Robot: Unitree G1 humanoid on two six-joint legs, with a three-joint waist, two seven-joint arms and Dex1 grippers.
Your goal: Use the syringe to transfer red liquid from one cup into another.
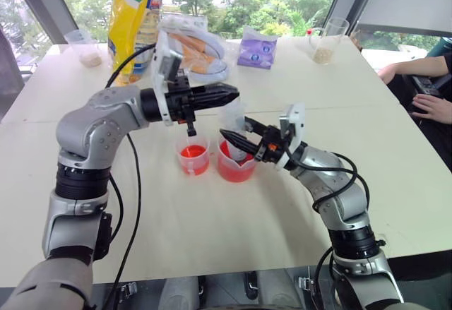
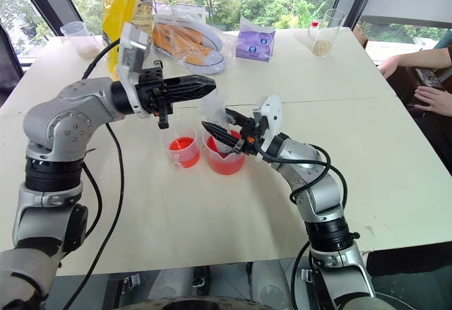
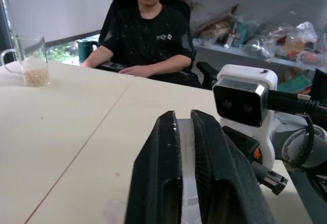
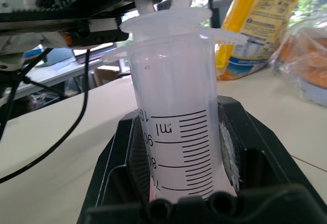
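While the right hand (image 1: pixel 236 140) stays out of the question as a free tool, being clenched around the barrel of the syringe (image 4: pixel 176 132), the left hand (image 1: pixel 215 97) is pinched shut on the white plunger (image 3: pixel 187 147) that rises above that barrel. The syringe stands roughly upright with its lower end down in the wider beaker (image 1: pixel 236 165), so the beaker serves as the fixed mark: the syringe sits in it, the right hand grips just above its rim, and the left hand hangs higher, over its near-left side. Just beside the beaker, on its left, stands the smaller cup (image 1: pixel 193 156), holding red liquid (image 1: pixel 192 152) too. My reading is that the work is at the drawing stage: the barrel looks cloudy white against its printed scale, with little red visible in it, so filling, carrying across and emptying all seem left to do. The desk (image 1: pixel 212 232) around the beaker shows no spills.
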